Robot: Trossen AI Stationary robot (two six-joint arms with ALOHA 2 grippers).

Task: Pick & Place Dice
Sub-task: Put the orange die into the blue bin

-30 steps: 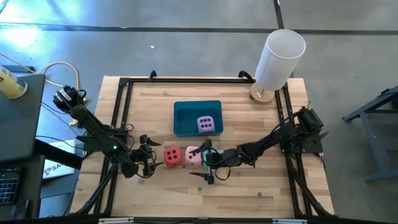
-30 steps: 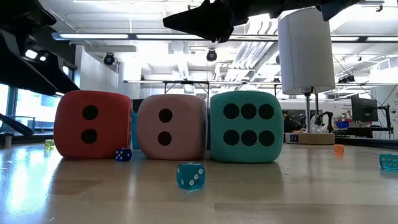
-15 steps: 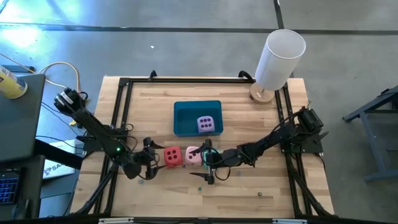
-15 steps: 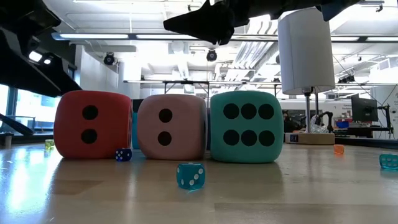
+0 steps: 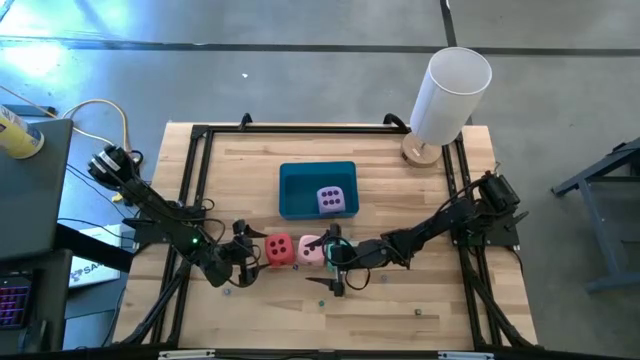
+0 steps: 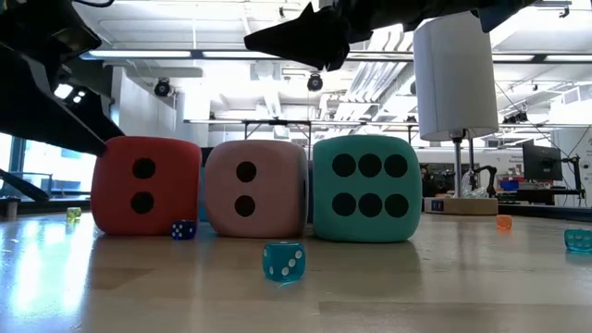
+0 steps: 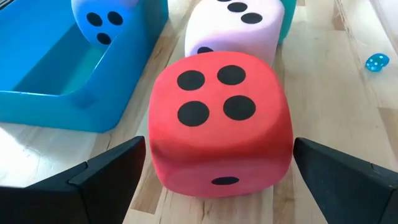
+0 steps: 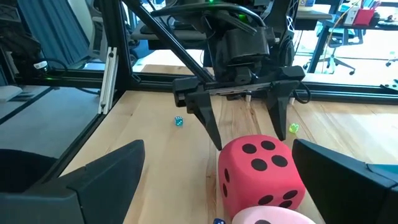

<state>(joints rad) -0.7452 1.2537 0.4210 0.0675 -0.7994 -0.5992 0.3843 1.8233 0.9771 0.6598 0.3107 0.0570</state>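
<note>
The red die (image 5: 279, 250), the pink die (image 5: 311, 247) and the teal die (image 6: 367, 188) stand in a row on the table, just in front of the blue tray (image 5: 298, 188). The purple die (image 5: 336, 200) lies inside the tray. My left gripper (image 5: 250, 256) is open, level with the red die (image 7: 221, 121) at its left side, one finger on either flank. My right gripper (image 5: 335, 264) hangs open above the pink and teal dice and hides most of the teal one from above. My left gripper has its fingers (image 7: 124, 165) close along both side faces of the red die (image 7: 163, 155), slanting down from the table's left. The die rests on the table. I cannot tell whether the fingers touch it.
Tiny dice lie scattered on the wood, among them a teal one (image 6: 283, 261) and a blue one (image 6: 183, 229) in front of the dice. A tall white cylinder (image 5: 452, 88) stands at the far right corner. A black frame (image 5: 300, 130) runs round the table.
My left gripper has moved toward the table's right, closing in around the red die, and stayed open. The red die has slid a little toward the pink die.
</note>
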